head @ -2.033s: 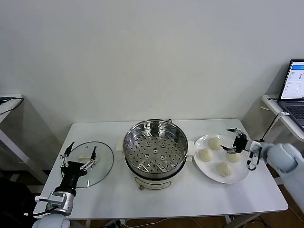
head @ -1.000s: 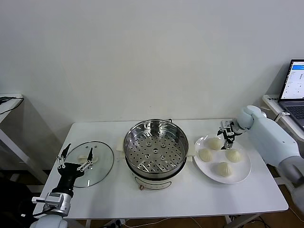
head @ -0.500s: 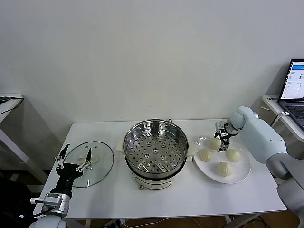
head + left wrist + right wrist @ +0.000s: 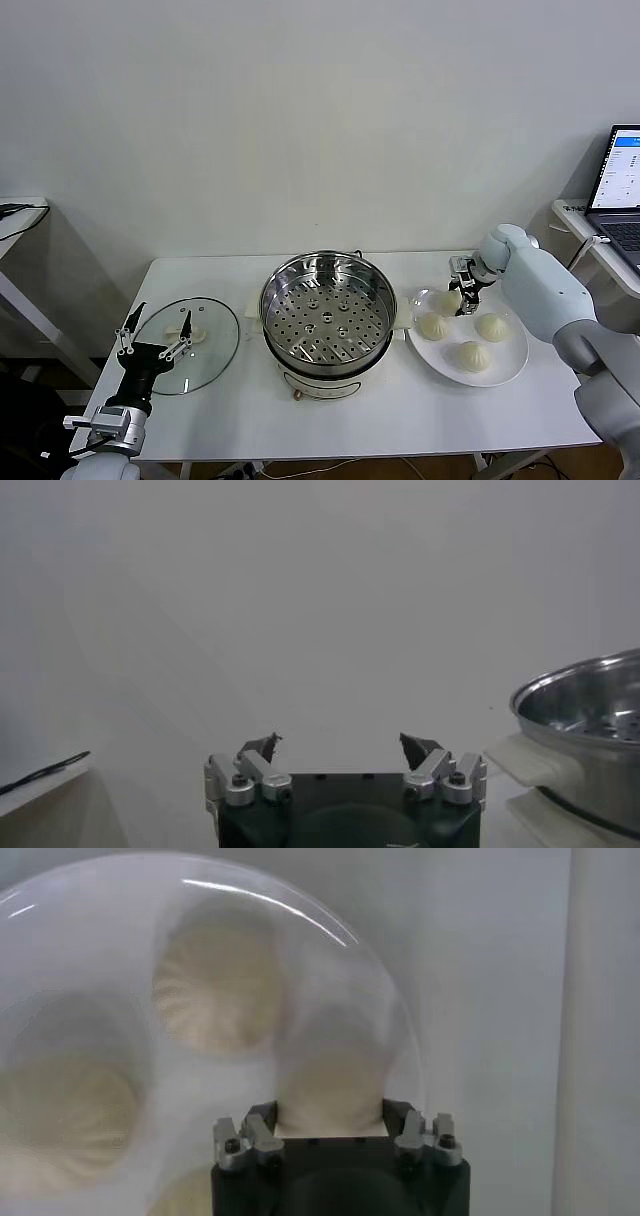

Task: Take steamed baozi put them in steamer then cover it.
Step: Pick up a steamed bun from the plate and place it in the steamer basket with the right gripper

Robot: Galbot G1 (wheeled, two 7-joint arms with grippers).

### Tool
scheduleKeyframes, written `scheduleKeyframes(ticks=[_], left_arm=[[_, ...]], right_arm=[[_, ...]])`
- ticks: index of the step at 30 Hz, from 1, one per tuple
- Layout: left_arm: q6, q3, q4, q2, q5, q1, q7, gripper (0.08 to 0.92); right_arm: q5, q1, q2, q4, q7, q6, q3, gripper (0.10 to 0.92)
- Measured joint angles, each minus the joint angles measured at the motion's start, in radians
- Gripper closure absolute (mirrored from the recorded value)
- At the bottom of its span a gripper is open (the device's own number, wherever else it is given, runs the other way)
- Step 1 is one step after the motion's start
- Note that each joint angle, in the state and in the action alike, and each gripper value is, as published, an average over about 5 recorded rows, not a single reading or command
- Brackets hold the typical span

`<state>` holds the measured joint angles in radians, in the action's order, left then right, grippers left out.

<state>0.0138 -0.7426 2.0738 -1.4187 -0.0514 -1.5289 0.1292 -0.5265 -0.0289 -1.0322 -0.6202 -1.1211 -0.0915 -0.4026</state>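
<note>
I am seeing the steamer sitting at the middle of the surface, with the cover lying flat to its left. My left hand is hanging over the cover's near edge. To the steamer's right a plate is carrying the 4 steamed baozi. My right hand is reaching down at the plate's far side, its fingers sitting on either side of the rearmost bun. A laptop is resting on a separate side table at the far right.
</note>
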Motion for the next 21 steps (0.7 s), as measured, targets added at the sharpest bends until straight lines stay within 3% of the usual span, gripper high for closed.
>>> scheduleKeyframes(ticks=[9, 21], left_arm=[[-0.003, -0.003, 0.017, 0.005, 0.001, -0.011, -0.002, 0.177], [-0.007, -0.016, 0.039, 0.009, 0.003, -0.030, -0.003, 0.177]], right_arm=[[0.163, 0.116, 0.139, -0.204, -0.038, -0.029, -0.154, 0.354], [0.361, 0.488, 0.264, -0.586, -0.070, -0.188, -0.509, 0.364]])
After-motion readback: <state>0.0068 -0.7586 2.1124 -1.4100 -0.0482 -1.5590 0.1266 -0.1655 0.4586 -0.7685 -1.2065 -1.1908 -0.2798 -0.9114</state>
